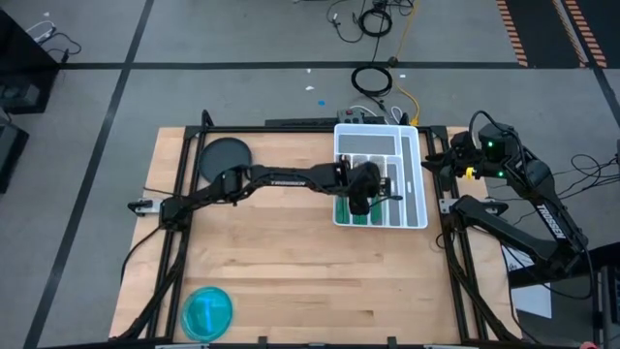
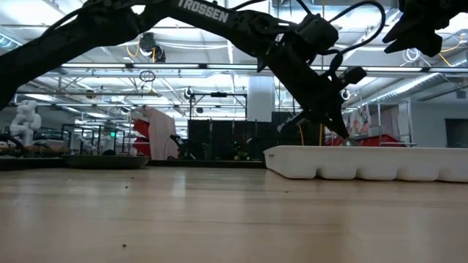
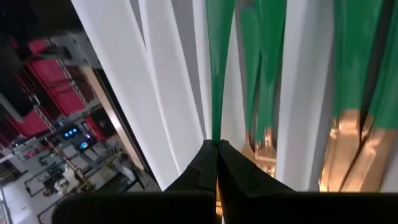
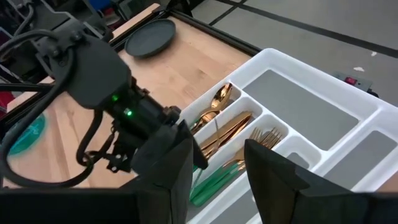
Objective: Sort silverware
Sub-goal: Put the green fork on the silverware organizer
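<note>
Left tool (image 3: pixel 216 163) over the tray (image 1: pixel 412 145), pinching a green handle (image 3: pixel 219 74); right tool (image 4: pixel 217 162) spread, raised beside the desk (image 1: pixel 291 271).

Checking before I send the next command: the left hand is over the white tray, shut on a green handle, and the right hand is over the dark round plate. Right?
Not quite. The left hand is over the white tray, shut on a green handle, but the right hand sits at the tray's right edge, not over the dark round plate, which lies far across the table. The high view shows this.
</note>
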`<state>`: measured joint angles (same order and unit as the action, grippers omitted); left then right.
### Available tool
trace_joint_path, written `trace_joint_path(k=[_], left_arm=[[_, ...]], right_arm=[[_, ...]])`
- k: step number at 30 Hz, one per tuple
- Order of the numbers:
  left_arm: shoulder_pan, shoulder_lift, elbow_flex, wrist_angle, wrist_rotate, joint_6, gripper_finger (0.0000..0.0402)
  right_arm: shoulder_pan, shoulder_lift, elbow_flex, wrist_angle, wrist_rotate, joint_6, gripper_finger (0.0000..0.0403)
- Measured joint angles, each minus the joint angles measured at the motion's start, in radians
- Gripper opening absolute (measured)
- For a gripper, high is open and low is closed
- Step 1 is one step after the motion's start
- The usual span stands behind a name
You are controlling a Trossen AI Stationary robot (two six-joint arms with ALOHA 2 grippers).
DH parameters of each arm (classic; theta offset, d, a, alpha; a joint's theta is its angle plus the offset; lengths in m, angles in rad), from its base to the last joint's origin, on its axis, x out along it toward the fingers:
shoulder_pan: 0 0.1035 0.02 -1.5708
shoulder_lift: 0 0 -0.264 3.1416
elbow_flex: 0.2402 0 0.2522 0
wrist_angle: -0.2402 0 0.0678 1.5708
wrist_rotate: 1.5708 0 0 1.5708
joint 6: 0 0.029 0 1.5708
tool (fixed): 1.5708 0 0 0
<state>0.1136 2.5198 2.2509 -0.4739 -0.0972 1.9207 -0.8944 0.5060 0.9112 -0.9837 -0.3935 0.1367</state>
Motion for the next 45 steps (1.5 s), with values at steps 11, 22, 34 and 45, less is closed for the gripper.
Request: trace_joint_path(k=[11,22,34,45], left_arm=[[-0.013,0.0,0.0,-0.014,0.057,-0.004,0.0],[0.002,0.0,0.0,-0.015,0.119,-0.055,0.0],[0.012,0.033,0.0,-0.004,0.145,0.009,0.002],[0.011,0.043,0.0,0.005,0.149,-0.009,0.0039]], right_arm=[[0.0,0.0,0.0,0.0,0.0,-0.044,0.0139],[0.0,0.0,0.0,-0.001,0.0,-0.045,0.0139],[0.0,0.0,0.0,-0.001,0.0,-0.045,0.0139],[0.0,0.0,0.0,-0.001,0.0,-0.045,0.0139]])
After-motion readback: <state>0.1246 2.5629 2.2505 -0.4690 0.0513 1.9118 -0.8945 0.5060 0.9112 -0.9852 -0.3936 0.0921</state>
